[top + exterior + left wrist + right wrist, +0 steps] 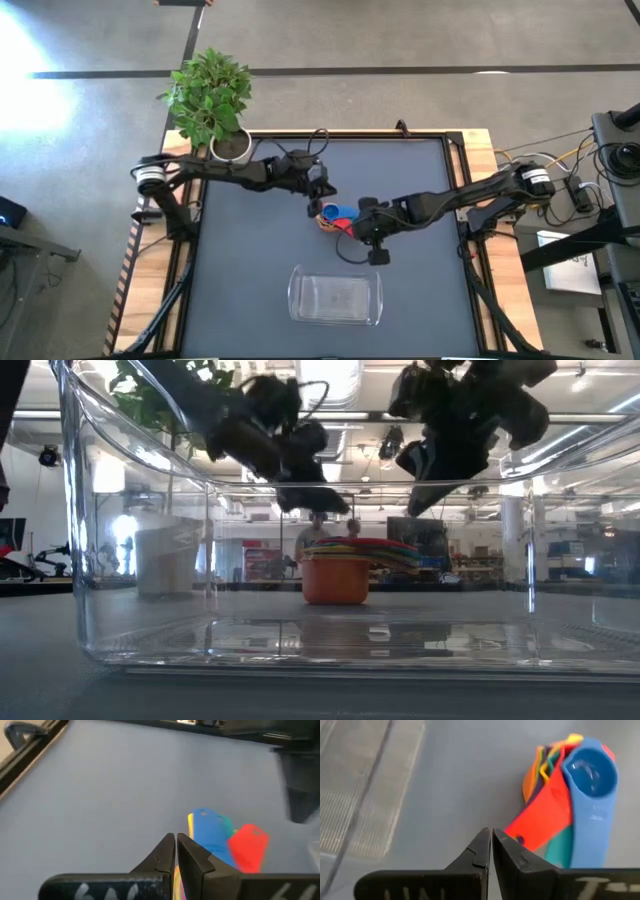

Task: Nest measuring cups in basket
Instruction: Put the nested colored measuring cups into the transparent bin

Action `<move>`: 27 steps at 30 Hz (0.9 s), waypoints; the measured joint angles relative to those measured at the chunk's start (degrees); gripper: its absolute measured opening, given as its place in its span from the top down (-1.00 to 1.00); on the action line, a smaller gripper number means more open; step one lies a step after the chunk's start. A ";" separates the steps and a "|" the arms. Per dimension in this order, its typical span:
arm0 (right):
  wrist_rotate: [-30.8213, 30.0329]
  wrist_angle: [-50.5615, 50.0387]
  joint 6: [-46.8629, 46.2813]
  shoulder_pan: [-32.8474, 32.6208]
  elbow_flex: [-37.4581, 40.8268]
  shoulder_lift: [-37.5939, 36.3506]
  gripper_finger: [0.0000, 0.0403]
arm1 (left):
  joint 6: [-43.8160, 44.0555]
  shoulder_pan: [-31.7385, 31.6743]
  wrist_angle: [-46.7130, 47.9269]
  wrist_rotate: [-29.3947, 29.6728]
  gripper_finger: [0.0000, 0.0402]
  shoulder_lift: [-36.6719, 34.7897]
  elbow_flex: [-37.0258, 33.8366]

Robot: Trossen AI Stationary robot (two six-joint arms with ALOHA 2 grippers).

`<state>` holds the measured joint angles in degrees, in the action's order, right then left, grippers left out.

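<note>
Hovering above the table centre: left gripper, fingers pressed together, gripping nothing. Just beyond its tips, nested measuring cups stacked on the table surface, blue cup on top, red handle and teal handle fanned out beneath, orange cup at the bottom. Right gripper likewise closed and empty, stack just beside its fingertips. Clear basket set apart from both grippers, nearer the table's front edge, with no cup inside. Potted plant behind the left arm at the table's corner.

One stack of measuring cups, one basket, one plant.
</note>
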<state>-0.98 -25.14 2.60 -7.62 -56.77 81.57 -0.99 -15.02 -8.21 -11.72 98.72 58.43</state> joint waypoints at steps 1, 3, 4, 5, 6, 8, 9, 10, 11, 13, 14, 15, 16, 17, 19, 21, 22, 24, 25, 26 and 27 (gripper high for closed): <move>-0.02 0.84 -0.01 -0.06 -0.01 0.39 0.96 | -0.02 -0.44 -0.62 -0.44 0.99 0.89 0.00; 0.07 1.54 0.01 -0.08 -0.22 1.35 0.96 | 0.00 -1.01 -1.05 -0.89 1.00 2.15 -0.01; -0.02 1.60 0.12 0.00 -0.38 1.94 0.96 | -0.02 -1.27 -1.91 -1.16 1.00 2.85 -0.02; -0.08 1.42 0.40 0.00 -0.60 2.58 0.96 | -0.02 -1.48 -2.45 -1.59 1.00 3.29 -0.02; -0.24 1.37 0.68 0.04 -0.93 3.31 0.96 | 0.00 -1.67 -2.32 -2.21 1.00 3.64 -0.02; -0.60 1.44 1.49 0.04 -1.76 4.33 0.96 | -0.10 -1.80 -2.58 -2.82 1.00 4.18 -0.02; -0.69 1.02 1.78 0.01 -2.23 4.74 0.96 | -0.25 -1.80 -2.41 -2.82 1.00 4.23 -0.02; -1.15 0.41 2.00 0.00 -2.85 4.89 0.96 | -0.28 -1.79 -2.21 -2.84 1.00 4.18 -0.02; -2.22 -0.36 2.37 -0.01 -3.66 4.82 0.96 | -0.28 -1.73 -2.04 -2.84 1.00 3.98 -0.02; -4.23 -2.08 2.95 0.02 -4.67 3.82 0.96 | -0.41 -1.38 -1.48 -3.56 1.00 3.13 -0.04; -4.89 -2.17 3.04 0.17 -4.89 2.87 0.96 | -0.48 -1.16 -0.82 -4.31 1.00 2.35 -0.04; -5.00 -1.96 3.39 0.58 -4.90 1.69 0.96 | -0.51 -0.85 -0.31 -4.55 1.00 1.48 -0.07; -5.02 -1.96 3.49 1.10 -4.88 0.54 0.96 | -0.59 -0.43 -0.04 -4.75 1.00 0.64 -0.07; -4.99 -1.87 3.47 1.82 -4.81 -0.71 0.96 | -0.71 0.13 0.48 -4.77 1.00 -0.36 -0.10; -5.02 -1.64 3.14 3.92 -4.26 -3.12 0.96 | -1.32 1.71 1.66 -4.74 1.00 -2.11 -0.68; -5.04 -1.80 2.46 6.69 -3.43 -4.93 0.96 | -2.32 4.21 1.93 -4.10 1.00 -3.47 -1.21; -5.08 -1.71 2.02 8.23 -2.99 -5.58 0.96 | -2.72 5.66 2.45 -3.52 1.00 -3.86 -1.40; -5.05 -1.45 1.38 11.40 -2.11 -6.55 0.96 | -3.62 8.88 2.18 -1.79 1.00 -3.91 -1.38; -5.04 -1.34 1.19 12.95 -1.71 -6.66 0.96 | -4.09 10.40 2.18 -1.38 1.00 -3.54 -1.38; -4.95 -0.94 1.06 14.45 -1.45 -6.61 0.96 | -4.52 11.85 2.00 -1.33 1.00 -3.14 -1.38; -4.64 -0.77 1.08 15.92 -1.23 -6.44 0.96 | -4.84 13.21 1.90 -1.25 1.00 -2.44 -1.38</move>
<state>-5.62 -25.91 3.68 8.30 -58.00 75.12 -5.83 -1.81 -6.31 -12.97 96.29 57.06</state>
